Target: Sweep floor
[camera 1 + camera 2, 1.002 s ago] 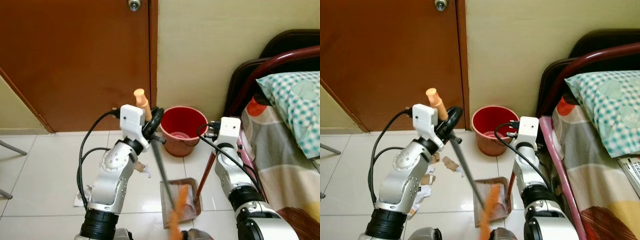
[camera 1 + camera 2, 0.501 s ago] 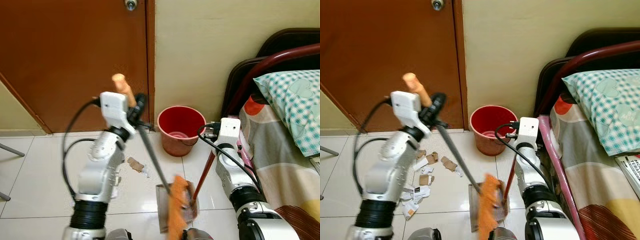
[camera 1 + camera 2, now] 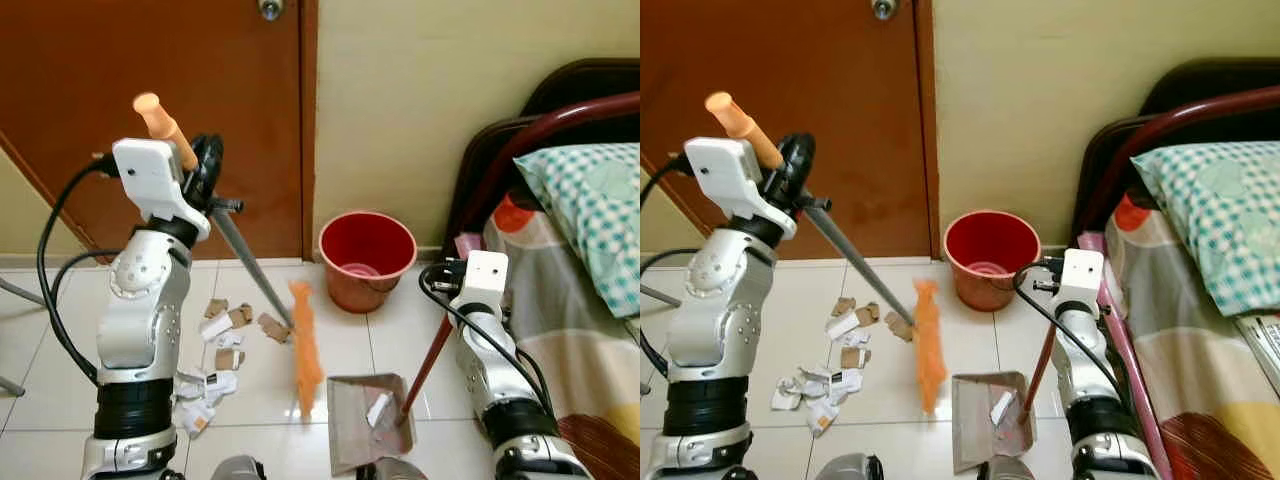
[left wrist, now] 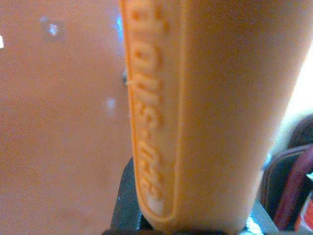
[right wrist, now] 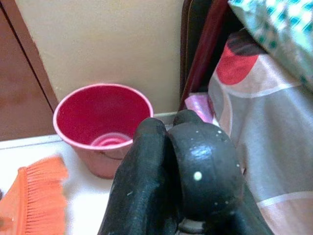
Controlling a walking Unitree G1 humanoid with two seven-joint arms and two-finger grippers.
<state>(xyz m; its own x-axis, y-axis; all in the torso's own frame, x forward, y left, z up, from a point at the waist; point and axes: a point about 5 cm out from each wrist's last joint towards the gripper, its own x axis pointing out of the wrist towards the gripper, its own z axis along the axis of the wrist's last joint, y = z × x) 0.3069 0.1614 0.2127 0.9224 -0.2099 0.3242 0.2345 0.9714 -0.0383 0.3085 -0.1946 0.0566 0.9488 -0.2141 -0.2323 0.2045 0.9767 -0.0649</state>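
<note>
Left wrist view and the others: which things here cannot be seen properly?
- Left wrist view: broom handle sits too close; its raised lettering is blurred.
- Right wrist view: black fingers hide the dustpan handle.
- Paper scraps: print too small.

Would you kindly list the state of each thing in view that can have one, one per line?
Door: shut.
Broom: held by its handle in the left gripper, tilted, bristles down near the floor.
Dustpan: on the floor, paper scrap inside, its handle held in the right gripper.
Red bucket: upright, open.
Paper scraps: scattered on the tiles.
</note>
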